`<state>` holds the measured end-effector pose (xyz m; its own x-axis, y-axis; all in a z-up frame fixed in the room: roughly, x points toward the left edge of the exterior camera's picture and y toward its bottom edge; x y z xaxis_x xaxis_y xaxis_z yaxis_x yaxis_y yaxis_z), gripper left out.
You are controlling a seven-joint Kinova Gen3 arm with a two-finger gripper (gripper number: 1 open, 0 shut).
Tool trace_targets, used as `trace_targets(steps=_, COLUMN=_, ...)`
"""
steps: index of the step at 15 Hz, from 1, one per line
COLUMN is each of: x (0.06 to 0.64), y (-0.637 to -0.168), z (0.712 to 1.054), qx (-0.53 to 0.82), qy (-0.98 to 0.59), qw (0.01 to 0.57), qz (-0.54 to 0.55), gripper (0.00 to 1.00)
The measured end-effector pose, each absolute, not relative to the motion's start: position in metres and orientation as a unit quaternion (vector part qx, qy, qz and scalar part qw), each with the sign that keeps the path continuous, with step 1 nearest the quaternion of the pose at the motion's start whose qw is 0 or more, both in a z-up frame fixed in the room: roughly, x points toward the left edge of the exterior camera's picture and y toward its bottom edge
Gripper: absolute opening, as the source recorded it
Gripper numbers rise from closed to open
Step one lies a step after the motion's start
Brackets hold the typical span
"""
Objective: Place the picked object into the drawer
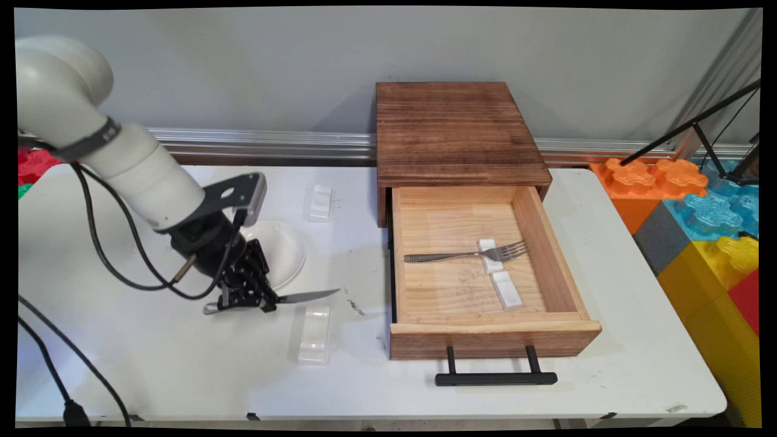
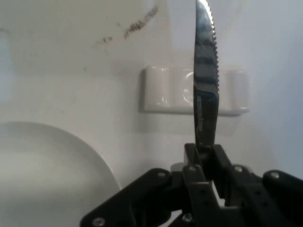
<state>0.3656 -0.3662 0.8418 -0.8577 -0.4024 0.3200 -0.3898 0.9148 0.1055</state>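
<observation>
A white table [image 1: 182, 364] stands against a grey wall [image 1: 243, 67], with colourful foam blocks [image 1: 704, 212] at right.

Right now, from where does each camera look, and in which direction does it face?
Main view: fixed above the table's near side, looking down across the white table to the wall; shows the white arm, the gripper, the open wooden drawer with a fork.
Hand view: on the hand, looking along the gripper, with its black linkage at the bottom.
Shared: the knife clamped in the gripper, the white plate, the white cutlery rest.
</observation>
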Motion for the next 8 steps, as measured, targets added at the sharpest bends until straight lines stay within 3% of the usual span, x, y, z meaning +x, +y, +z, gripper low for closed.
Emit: trace_targets(steps=8, x=0.333, y=-0.395, z=0.898, qx=0.205, qy=-0.962, qw=0.179, qz=-0.008, gripper=0.00)
